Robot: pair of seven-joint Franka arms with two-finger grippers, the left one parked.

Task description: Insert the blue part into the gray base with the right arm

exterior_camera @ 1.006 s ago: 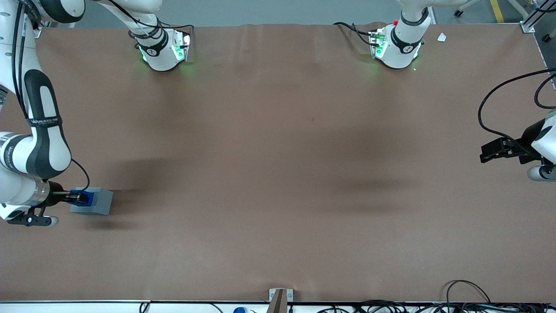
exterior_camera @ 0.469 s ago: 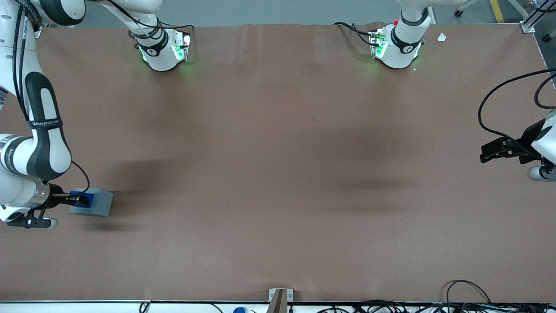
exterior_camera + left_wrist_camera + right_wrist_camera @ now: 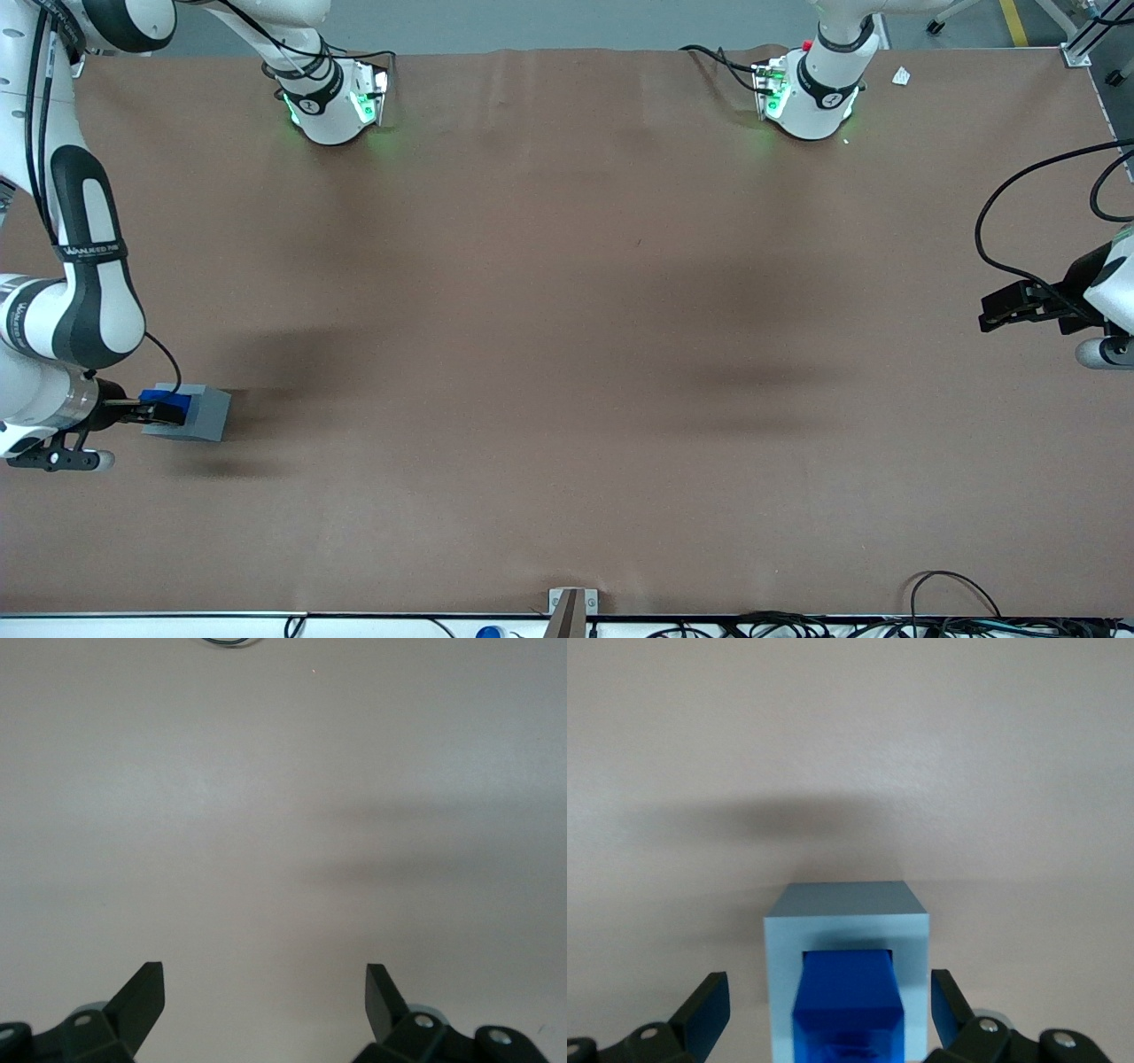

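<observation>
The gray base (image 3: 202,414) stands on the brown table near the working arm's end. The blue part (image 3: 175,404) sits in the square recess of its top face and sticks up out of it. In the right wrist view the blue part (image 3: 849,1005) fills the recess of the gray base (image 3: 846,908). My right gripper (image 3: 146,410) hovers just above the two blocks. Its fingers are open, one on each side of the gray base (image 3: 827,983), and they touch neither block.
The brown table cover (image 3: 567,354) stretches toward the parked arm's end. Both arm bases (image 3: 332,102) stand at the table's edge farthest from the front camera. Cables (image 3: 957,611) lie along the near edge, beside a small bracket (image 3: 567,607).
My right gripper has opened wider and risen a little over the blue part. The blue part stays in the gray base.
</observation>
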